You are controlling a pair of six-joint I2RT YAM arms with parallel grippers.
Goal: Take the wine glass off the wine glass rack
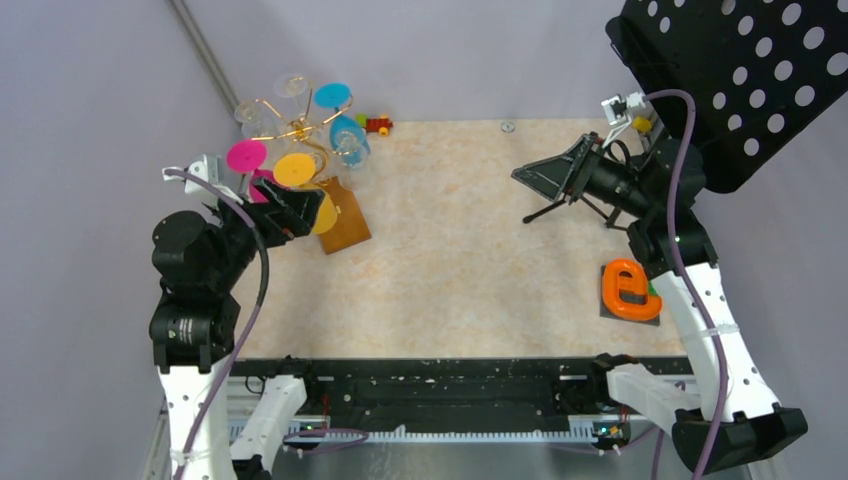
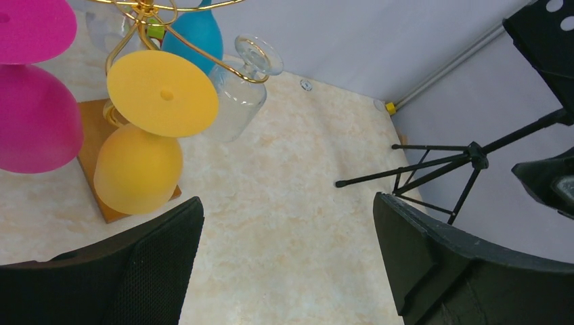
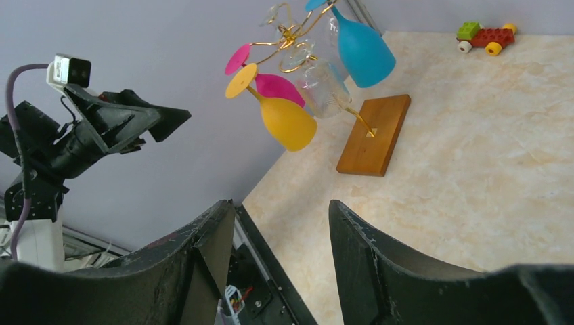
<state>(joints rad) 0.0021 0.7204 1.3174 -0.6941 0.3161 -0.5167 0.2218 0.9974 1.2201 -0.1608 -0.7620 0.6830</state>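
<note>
The marbled tabletop [image 1: 470, 270] carries the wine glass rack [image 1: 348, 225] at its far left, close to the wall. The rack's yellow wine glass [image 2: 137, 169] hangs bowl-down with its stem tilted. It is just ahead of the nearer left end effector [image 2: 288, 203], which is spread wide and empty. The right end effector [image 3: 281, 206], partly open and empty, is well apart.

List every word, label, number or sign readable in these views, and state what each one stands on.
No text can be read in any view.
Gold wire wine glass rack, brown wooden base: no print visible.
Orange plastic object: shaped like a lowercase "e", but that is its form, not print.
Black perforated music stand: no marks visible.
</note>
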